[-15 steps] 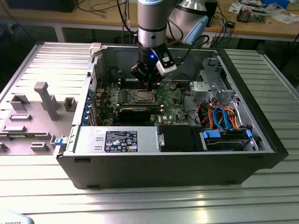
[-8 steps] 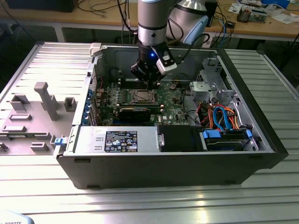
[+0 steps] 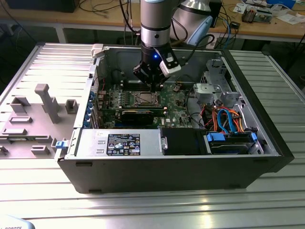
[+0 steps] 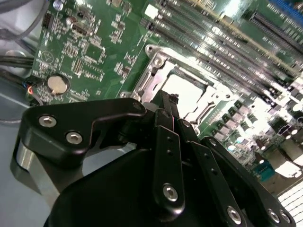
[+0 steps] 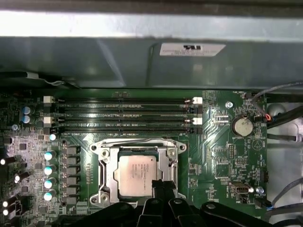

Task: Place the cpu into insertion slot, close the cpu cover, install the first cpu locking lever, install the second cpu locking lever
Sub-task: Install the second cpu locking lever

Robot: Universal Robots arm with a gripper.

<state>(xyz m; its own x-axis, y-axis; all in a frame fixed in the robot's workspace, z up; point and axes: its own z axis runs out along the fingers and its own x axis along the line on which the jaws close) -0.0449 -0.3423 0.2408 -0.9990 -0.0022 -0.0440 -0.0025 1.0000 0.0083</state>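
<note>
cpu (image 5: 136,175) in insertion slot (image 5: 105,176)

A black label (image 3: 124,144) with white print and small signs sits on the silver box at the front of the computer case (image 3: 267,143) in the exterior view; its lines are too small to read. A white sticker (image 5: 191,48) with dark print stands on the grey case wall in the first wrist view, also not legible. The cpu (image 5: 137,175) carries faint engraved lines on its silver top. The green circuit board (image 5: 218,156) has tiny white printed marks near the coin battery (image 5: 242,126), none readable.
</note>
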